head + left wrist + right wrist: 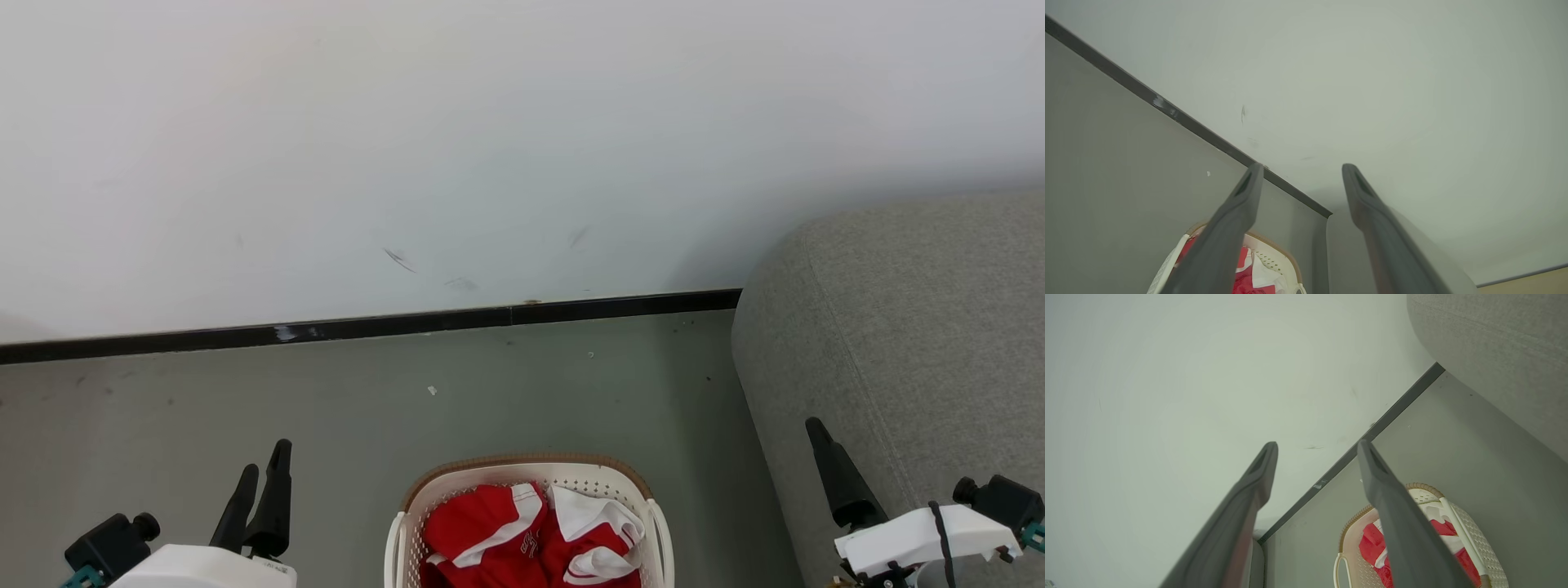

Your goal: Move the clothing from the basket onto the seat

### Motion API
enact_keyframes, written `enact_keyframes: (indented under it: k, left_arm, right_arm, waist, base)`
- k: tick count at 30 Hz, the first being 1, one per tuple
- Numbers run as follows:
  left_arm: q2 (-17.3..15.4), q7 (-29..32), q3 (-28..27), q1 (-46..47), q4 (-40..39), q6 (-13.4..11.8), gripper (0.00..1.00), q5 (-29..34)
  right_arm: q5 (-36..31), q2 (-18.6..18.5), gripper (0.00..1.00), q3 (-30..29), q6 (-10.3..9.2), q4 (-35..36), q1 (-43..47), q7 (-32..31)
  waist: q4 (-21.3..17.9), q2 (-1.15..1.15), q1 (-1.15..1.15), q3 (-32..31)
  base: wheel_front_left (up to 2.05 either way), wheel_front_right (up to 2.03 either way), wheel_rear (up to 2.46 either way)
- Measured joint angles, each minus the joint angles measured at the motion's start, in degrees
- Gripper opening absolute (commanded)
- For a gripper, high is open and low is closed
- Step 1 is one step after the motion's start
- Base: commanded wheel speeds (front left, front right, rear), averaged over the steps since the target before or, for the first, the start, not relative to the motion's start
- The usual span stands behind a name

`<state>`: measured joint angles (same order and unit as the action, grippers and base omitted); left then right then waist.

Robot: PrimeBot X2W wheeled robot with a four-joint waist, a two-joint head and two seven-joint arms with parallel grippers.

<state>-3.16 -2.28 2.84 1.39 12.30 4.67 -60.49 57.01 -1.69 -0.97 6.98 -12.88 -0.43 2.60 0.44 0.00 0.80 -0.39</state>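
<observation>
The cream-white perforated plastic laundry basket with a brown woven rim [526, 462] sits at bottom centre of the head view. Its near half is cut off, so its long axis cannot be told. Crumpled red-and-white sports jerseys [478, 523] lie inside, lettering mostly folded away. The grey upholstered sofa seat [914, 327] stands at right. The left gripper [1302, 167] and right gripper [1317, 444] are spread wide, holding nothing.

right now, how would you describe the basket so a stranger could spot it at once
Start at the big grey seat by the white wall; on the floor to its left sits the basket. It is cream perforated plastic with a brown rim, holding red-and-white clothing.
</observation>
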Motion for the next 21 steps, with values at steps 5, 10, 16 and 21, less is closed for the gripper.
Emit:
enact_keyframes:
  k: [5,10,16,21]
  left_arm:
    - [-0.53,-0.92,1.02,-0.01,-0.8,-1.04,1.0,5.75]
    - [-0.59,-2.02,2.03,-0.04,-1.9,-2.35,1.0,11.35]
    - [-0.89,-3.42,3.74,-0.68,-2.48,-3.59,1.0,18.18]
    - [-1.03,-4.39,5.05,-0.85,-2.91,-4.57,1.0,23.18]
  right_arm:
    - [-6.62,-0.01,1.0,0.24,0.01,0.93,0.02,0.97]
    - [-12.52,0.0,1.0,0.44,0.01,1.11,0.13,1.99]
    - [-19.12,0.0,1.0,1.51,0.03,1.29,0.21,3.05]
    - [-24.24,0.0,1.0,1.74,0.05,1.64,0.26,4.1]
  waist:
    - [0.07,0.0,-0.08,0.02]
    - [0.15,0.0,-0.27,0.12]
    - [0.24,0.0,-0.51,0.3]
    - [0.35,0.0,-0.65,0.47]
  base:
    - [0.0,0.0,0.0]
    - [0.0,0.0,0.0]
    - [0.0,0.0,0.0]
    - [0.0,0.0,0.0]
